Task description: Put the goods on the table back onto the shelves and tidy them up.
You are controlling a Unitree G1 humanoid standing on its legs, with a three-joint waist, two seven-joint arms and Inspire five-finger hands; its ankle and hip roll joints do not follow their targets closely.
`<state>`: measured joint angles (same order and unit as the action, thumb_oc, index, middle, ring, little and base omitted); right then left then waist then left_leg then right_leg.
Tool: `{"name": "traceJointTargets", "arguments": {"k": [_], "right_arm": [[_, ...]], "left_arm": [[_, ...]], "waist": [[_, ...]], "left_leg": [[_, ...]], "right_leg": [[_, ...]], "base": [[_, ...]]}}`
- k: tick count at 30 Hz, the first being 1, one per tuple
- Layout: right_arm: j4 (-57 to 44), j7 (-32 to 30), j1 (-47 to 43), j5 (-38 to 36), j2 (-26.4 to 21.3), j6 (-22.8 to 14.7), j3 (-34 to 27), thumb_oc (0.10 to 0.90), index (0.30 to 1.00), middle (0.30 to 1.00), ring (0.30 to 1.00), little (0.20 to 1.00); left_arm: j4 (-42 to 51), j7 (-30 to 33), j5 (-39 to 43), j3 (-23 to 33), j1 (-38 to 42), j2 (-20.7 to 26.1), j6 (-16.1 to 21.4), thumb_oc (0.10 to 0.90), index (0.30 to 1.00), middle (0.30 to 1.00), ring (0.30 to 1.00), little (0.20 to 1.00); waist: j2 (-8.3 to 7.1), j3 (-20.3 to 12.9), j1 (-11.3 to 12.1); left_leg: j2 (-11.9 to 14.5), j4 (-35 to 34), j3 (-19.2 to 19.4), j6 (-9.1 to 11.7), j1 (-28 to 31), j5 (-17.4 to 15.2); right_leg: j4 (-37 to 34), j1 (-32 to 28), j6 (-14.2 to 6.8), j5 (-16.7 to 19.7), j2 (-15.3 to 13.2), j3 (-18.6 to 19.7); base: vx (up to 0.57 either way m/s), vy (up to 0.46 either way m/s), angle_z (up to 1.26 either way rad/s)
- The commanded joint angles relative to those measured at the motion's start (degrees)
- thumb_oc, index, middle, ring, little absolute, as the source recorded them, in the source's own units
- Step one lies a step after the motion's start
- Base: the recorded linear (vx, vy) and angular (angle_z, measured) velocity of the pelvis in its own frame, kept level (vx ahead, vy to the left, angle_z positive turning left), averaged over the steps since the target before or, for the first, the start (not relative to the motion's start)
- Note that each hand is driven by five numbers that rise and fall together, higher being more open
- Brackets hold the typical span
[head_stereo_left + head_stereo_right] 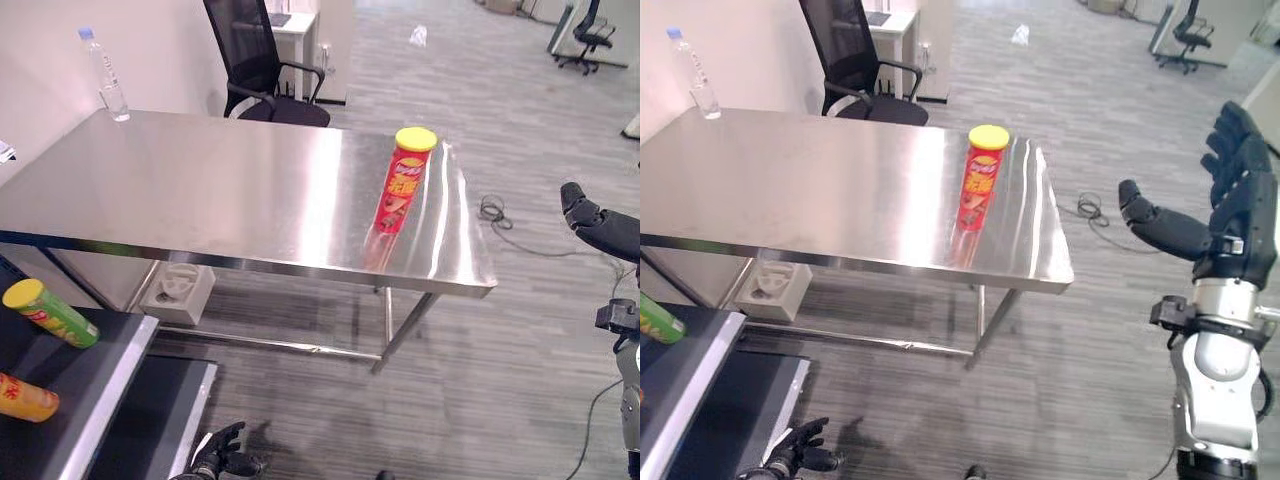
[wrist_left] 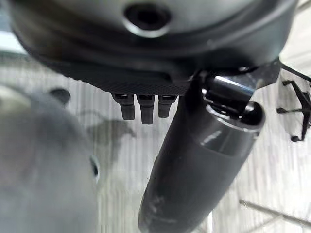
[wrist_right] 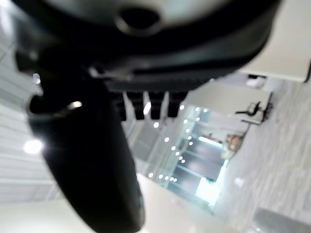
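Can [image 1: 404, 181] upright on table [image 1: 200, 200].

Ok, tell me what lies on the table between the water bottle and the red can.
Nothing: the left eye view shows bare steel table between water bottle and red can.

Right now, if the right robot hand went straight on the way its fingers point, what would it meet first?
Probably nothing: the right robot hand is open, fingers upward, beside the table; depth is unclear.
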<state>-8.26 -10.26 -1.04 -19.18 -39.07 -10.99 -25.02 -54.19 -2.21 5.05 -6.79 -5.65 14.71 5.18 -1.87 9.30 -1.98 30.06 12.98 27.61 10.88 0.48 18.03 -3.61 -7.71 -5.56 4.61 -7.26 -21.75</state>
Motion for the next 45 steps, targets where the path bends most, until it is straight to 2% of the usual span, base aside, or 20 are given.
{"name": "traceJointTargets", "arguments": {"k": [1, 2, 3, 5, 9, 13, 22, 31, 39, 45], "right_arm": [[-2.6, -1.8, -6.8, -1.6, -5.2, -4.9, -4.7, 0.8, 0.9, 0.9, 0.9, 0.9], [-2.3, -1.6, -7.4, -1.8, -5.5, -4.7, -4.3, 0.8, 0.9, 0.9, 0.9, 0.9], [-2.6, -1.0, -7.9, -2.5, -5.4, -4.7, -3.5, 0.8, 0.9, 0.9, 0.9, 0.9], [-2.4, -1.2, -8.6, -4.2, -4.6, -5.2, -3.7, 0.8, 0.9, 0.9, 0.9, 0.9], [-1.1, -2.0, -10.6, -3.5, -3.4, -5.0, -2.0, 0.8, 0.9, 0.9, 0.9, 0.9], [0.3, -2.3, -11.7, -3.5, -3.4, -4.8, -0.9, 0.8, 0.9, 0.9, 0.9, 0.9], [1.4, -1.8, -11.8, -4.7, -4.5, -5.0, -1.3, 0.8, 0.9, 0.9, 0.9, 0.9], [5.8, 2.6, -14.3, -8.9, -5.9, -3.2, 5.3, 0.8, 0.9, 0.9, 0.9, 0.9], [7.8, 3.1, -16.7, -8.4, -6.7, -2.5, 8.4, 0.8, 0.9, 0.9, 0.9, 0.9], [9.4, 1.0, -17.9, -6.0, -6.5, -2.2, 8.4, 0.8, 0.9, 0.9, 0.9, 0.9]], "left_arm": [[4.8, -0.4, 0.7, -1.1, 4.1, 2.9, 2.0, 0.8, 0.9, 0.9, 0.9, 0.9], [5.0, -0.5, 0.5, -1.3, 4.1, 3.0, 1.9, 0.8, 0.9, 0.9, 0.9, 0.9], [4.6, -0.7, 0.9, -1.8, 4.1, 2.9, 2.0, 0.8, 0.9, 0.9, 0.9, 0.9], [4.2, -0.8, 0.5, -2.1, 4.6, 2.7, 2.2, 0.8, 0.9, 0.9, 0.9, 0.9], [3.0, -0.8, -1.3, -1.7, 4.5, 2.9, 2.2, 0.8, 0.9, 0.9, 0.9, 0.9], [2.2, 0.0, -1.2, -0.8, 4.5, 3.1, 2.3, 0.8, 0.9, 0.9, 0.9, 0.9], [1.7, -0.2, -0.4, -0.9, 4.1, 2.7, 2.3, 0.8, 0.9, 0.9, 0.9, 0.9], [1.9, -1.0, -0.3, -1.5, 3.5, 2.9, 1.9, 0.8, 0.9, 0.9, 0.9, 0.9], [1.7, -1.1, -0.6, -1.7, 2.8, 3.1, 1.8, 0.8, 0.9, 0.9, 0.9, 0.9], [1.5, -0.9, -0.4, -1.8, 2.2, 3.2, 1.6, 0.8, 0.9, 0.9, 0.9, 0.9]], "waist": [[-2.55, 1.0, 2.4], [-2.6, 0.7, 2.2], [-2.3, 0.4, 2.1], [-1.65, -0.3, 1.0], [-0.38, -2.3, 1.2], [-0.28, -2.4, 1.8], [-0.39, -2.8, 2.2], [-0.78, -2.7, 3.6], [-0.82, -3.0, 4.7], [-0.84, -3.2, 5.3]], "left_leg": [[-7.4, 4.9, -4.4, -0.1, -6.3, -14.7], [-8.0, 3.0, -5.2, 0.3, -6.9, -14.3], [-9.7, 0.3, -5.8, -0.5, -5.9, -16.2], [-10.9, -3.6, -2.9, -0.8, -2.9, -16.4], [-14.4, -11.0, 2.1, -1.9, 3.1, -15.5], [-15.0, -11.3, 3.3, -2.3, 4.1, -15.8], [-15.6, -11.0, 2.2, -2.6, 3.4, -16.3], [-15.8, -11.3, 1.3, -2.6, 2.9, -15.9], [-16.0, -11.8, -0.4, -2.1, 3.5, -16.7], [-16.2, -11.9, -1.2, -2.1, 3.5, -16.7]], "right_leg": [[2.7, -0.1, -1.7, -9.2, -3.3, 1.9], [2.9, 0.8, -2.2, -8.8, -4.0, 1.7], [3.5, 1.0, -2.8, -9.0, -4.0, 2.0], [4.1, 1.0, -3.6, -8.4, -4.8, 1.6], [4.4, 1.9, -5.2, -6.3, -7.2, 1.4], [4.9, 2.0, -5.9, -5.4, -8.7, 0.5], [5.6, 1.8, -6.1, -5.4, -10.0, -0.9], [5.1, 1.6, -6.2, -5.1, -10.3, -2.4], [4.7, 0.2, -6.7, -5.8, -10.0, -3.0], [4.5, -0.4, -6.7, -5.8, -10.1, -3.8]], "base": [[-0.01, 0.045, 0.27], [0.04, 0.096, 0.21], [0.07, 0.11, 0.16], [0.12, 0.146, -0.19], [0.1, 0.151, -0.13], [0.05, 0.055, -0.25], [0.04, 0.008, 0.06], [0.03, -0.017, 0.11], [0.04, -0.015, 0.08], [0.02, -0.013, 0.07]]}}
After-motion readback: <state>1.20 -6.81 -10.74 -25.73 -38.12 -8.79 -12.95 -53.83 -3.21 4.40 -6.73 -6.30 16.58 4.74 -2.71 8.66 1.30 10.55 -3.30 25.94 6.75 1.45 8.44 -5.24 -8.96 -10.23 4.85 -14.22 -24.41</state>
